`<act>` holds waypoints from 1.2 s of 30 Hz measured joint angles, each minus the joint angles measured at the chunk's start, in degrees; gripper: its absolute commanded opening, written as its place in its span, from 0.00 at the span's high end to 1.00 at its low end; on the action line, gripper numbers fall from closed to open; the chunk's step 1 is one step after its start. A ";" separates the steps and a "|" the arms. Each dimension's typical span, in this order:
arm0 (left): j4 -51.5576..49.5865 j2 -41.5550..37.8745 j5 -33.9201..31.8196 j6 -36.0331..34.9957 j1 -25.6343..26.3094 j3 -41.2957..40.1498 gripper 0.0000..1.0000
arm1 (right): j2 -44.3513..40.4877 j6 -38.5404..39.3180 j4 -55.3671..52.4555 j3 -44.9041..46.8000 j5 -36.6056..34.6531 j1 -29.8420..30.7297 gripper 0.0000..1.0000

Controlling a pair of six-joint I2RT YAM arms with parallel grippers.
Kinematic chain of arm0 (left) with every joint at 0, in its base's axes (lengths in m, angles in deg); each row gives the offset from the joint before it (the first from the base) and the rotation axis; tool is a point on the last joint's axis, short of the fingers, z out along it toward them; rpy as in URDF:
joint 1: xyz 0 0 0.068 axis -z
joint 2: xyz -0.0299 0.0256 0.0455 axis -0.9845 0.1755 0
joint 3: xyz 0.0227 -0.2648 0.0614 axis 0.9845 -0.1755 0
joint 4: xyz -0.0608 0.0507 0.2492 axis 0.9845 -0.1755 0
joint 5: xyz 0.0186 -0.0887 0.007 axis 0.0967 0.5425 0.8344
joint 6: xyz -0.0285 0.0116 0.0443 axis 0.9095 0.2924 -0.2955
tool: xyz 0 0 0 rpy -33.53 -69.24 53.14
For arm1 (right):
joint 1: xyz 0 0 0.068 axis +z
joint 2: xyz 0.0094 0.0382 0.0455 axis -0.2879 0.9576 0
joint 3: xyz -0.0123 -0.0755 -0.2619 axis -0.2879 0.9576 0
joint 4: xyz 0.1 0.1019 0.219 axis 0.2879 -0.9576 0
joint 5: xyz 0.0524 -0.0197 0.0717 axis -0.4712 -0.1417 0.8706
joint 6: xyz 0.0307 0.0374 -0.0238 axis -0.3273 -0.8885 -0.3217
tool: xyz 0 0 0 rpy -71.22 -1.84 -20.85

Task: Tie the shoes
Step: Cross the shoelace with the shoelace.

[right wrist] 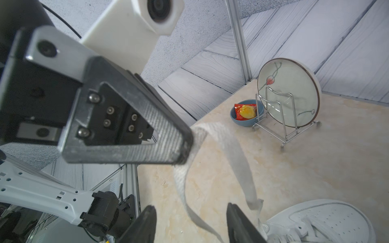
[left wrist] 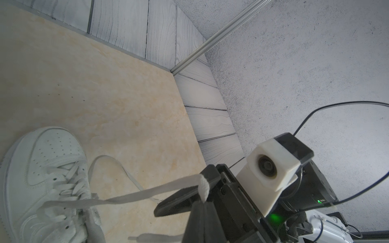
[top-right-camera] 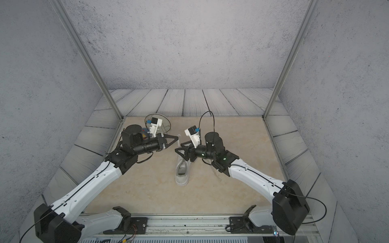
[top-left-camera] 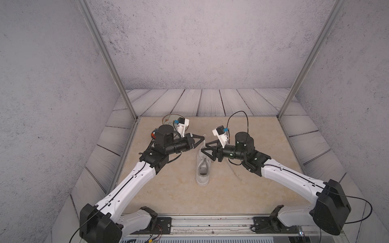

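As its jaws were pressed fully together, the left gripper [right wrist: 186,145] was found pinching a flat white lace [right wrist: 231,151] at the bend of a loop, with both strands hanging down from the fingertips. This hold was judged deliberate: it raised the loop off the table [top-left-camera: 168,189] and left it open enough for the other arm to work on.

Directly facing those fingertips and close to them, the right gripper [right wrist: 190,206] stood with its jaws apart, clasping nothing. One strand of the loop passed between its fingers [right wrist: 237,223] without being pinched. The stance suggested readiness to take the lace or pass around it; which of the two could not be established.

Below both grippers, the shoe [top-left-camera: 202,168] sat upright on its sole, toe under the fingertips and heel toward the arm bases. The held lace rose from its eyelets to the left gripper. No finished bow was seen, so the tying was judged part-way at most. A second lace end [left wrist: 147,238] lay loose on the table beside the shoe.

Well apart, on the wrist side of the left gripper, a plate [right wrist: 288,92] stood in a wire rack [right wrist: 257,109] beside a blue bowl [right wrist: 242,123], clear of the work.
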 measured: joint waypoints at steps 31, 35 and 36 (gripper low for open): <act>19.67 -10.45 -14.21 -32.61 -0.39 -26.03 0.01 | -3.37 7.58 -43.87 -26.21 -1.51 -5.16 1.00; 25.31 -4.33 -9.29 -36.92 -0.39 -25.35 0.02 | -2.99 7.37 -45.92 -28.68 -1.07 -5.31 1.00; 26.88 -3.02 -7.91 -37.86 -0.37 -24.96 0.02 | -2.95 7.32 -46.12 -29.03 -1.05 -5.40 1.00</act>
